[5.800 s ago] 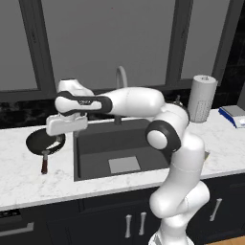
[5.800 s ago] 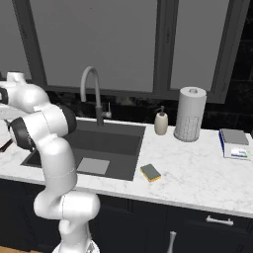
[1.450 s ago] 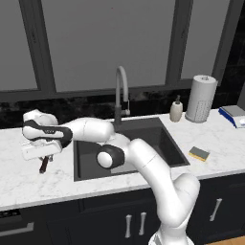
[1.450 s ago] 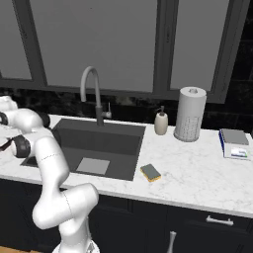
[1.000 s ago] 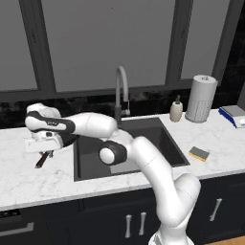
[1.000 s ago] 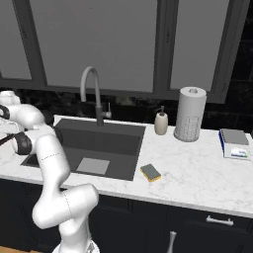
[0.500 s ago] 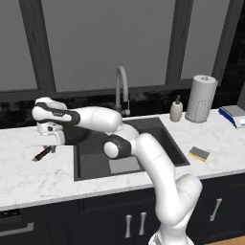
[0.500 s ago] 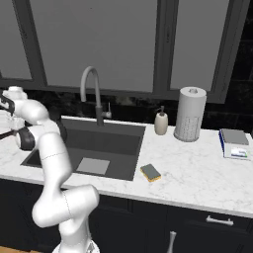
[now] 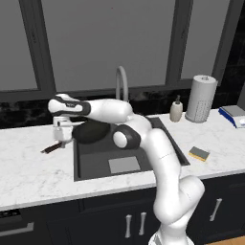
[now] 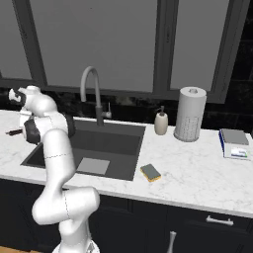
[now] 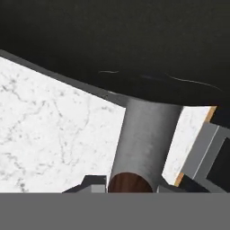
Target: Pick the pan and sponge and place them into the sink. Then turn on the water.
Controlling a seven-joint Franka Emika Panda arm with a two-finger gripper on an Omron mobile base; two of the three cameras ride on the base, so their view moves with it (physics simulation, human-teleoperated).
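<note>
Pan (image 9: pixel 91 132) first: in the left base view we see it lifted off the counter (image 9: pixel 28 167), tilted, its black bowl over the left edge of the sink (image 9: pixel 125 165) and its reddish handle pointing down toward the marble on the left. The gripper (image 9: pixel 60 135) is clamped on the handle, close to the bowl, but we judge the pan could turn in the grip or knock the sink rim if it comes down too early. The sponge (image 9: pixel 199 153) lies near the right edge of the sink, close to the front edge of the counter. In the right base view the faucet (image 10: pixel 92 94) stands at the back edge of the sink with no water running, and the sponge (image 10: pixel 150 172) is untouched. In the hand view the fingers are closed on the handle near the bowl, and the pan's dark inside (image 11: pixel 134 40) hangs above the white marble.
</note>
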